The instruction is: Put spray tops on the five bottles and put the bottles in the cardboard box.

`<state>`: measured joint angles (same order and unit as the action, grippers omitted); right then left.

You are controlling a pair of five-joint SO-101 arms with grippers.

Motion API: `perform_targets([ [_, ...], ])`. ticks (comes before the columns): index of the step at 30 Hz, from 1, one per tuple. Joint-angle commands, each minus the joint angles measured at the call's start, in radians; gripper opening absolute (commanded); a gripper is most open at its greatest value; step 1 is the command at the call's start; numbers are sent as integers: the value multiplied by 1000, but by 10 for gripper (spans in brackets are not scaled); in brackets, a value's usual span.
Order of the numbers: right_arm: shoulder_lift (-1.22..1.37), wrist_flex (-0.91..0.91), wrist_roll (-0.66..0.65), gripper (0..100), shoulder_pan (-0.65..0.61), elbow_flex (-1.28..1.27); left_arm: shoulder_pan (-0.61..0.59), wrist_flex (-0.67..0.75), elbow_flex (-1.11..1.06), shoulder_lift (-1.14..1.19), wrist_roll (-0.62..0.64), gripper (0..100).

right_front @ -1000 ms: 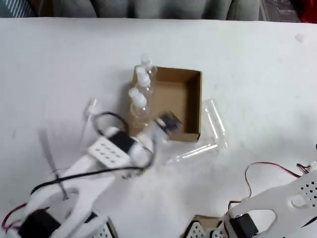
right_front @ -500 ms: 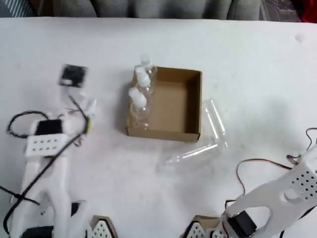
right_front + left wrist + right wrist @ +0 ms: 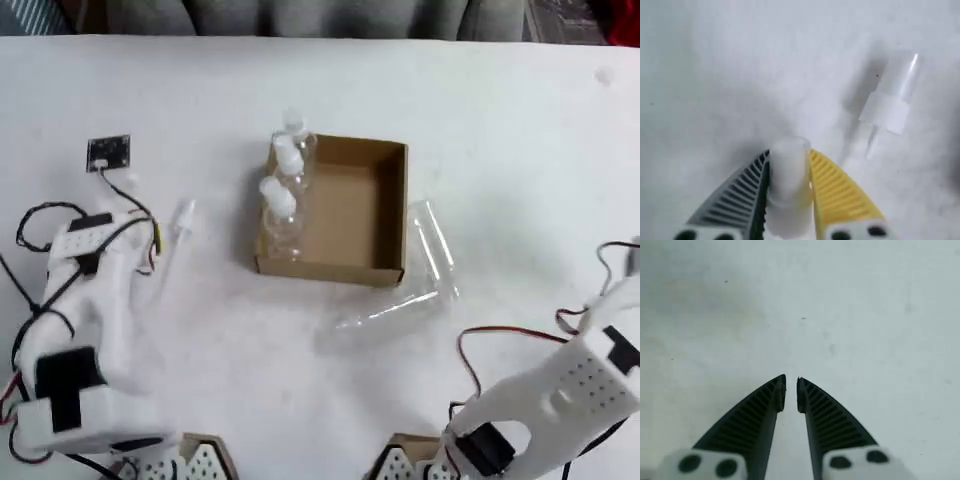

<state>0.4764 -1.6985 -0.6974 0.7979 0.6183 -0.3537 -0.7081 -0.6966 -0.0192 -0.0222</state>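
The cardboard box (image 3: 385,212) stands mid-table with three capped bottles (image 3: 282,190) along its left inner wall. Two clear bottles without tops lie on the table right of the box, one (image 3: 433,243) beside its right wall and one (image 3: 392,306) off its front right corner. A loose spray top (image 3: 183,214) (image 3: 891,97) lies left of the box. My left gripper (image 3: 788,154) (image 3: 152,246) hangs just beside it, shut on another white spray top (image 3: 787,172). My right gripper (image 3: 791,386) is shut with nothing in it over bare table.
The right arm (image 3: 560,385) sits at the table's front right with red and black cables (image 3: 500,345) looping beside it. The left arm (image 3: 85,330) takes up the front left. A white table (image 3: 480,100) stretches behind the box.
The left arm has swung from the front of the box across to the left side of the table, beside the loose spray top. The right arm has shifted slightly.
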Motion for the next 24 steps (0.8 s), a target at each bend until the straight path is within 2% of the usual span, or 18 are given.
perform_targets([
  [1,-213,-27,-68,16,-134,-144,-18,54,58,1,18,20],
  [8,-475,-27,-253,19,-404,-416,-18,57,55,7,14,20],
  [10,-552,-27,-345,28,-487,-511,-18,57,55,8,14,20],
  [15,-736,-27,-615,162,-653,-769,-28,57,55,8,12,20],
  [20,-908,-19,-905,228,-745,-1007,-28,58,55,8,12,20],
  [24,-1027,62,-1025,231,-763,-1178,-28,58,55,8,12,20],
])
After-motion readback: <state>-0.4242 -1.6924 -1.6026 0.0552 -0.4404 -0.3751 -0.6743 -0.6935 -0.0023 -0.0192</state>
